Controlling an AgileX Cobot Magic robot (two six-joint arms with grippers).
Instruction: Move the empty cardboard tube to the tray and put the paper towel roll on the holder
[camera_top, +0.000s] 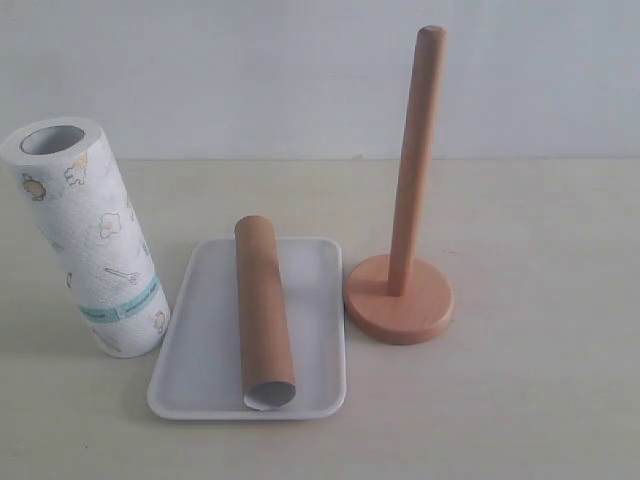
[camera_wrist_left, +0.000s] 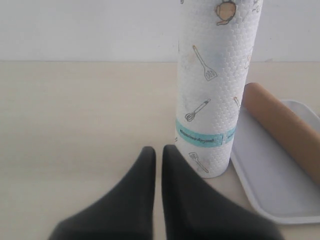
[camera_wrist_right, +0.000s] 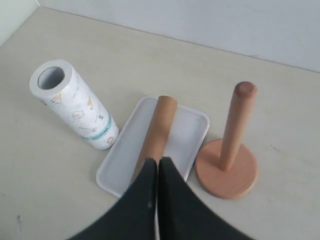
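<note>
Our left gripper (camera_wrist_left: 158, 150) has its fingers together, empty; the thick white printed paper towel roll (camera_wrist_left: 217, 85) stands upright just ahead of them; our right gripper (camera_wrist_right: 158, 161), likewise closed, hangs over the slim brown cardboard tube (camera_wrist_right: 159, 125) lying in the shallow white rectangular tray (camera_wrist_right: 187, 132); the reddish wooden post-and-disc holder (camera_wrist_right: 235, 125) stands just beside that tray.

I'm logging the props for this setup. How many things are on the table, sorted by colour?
White: 2, the roll and the tray
Brown: 2, the tube and the holder
Total: 4
</note>
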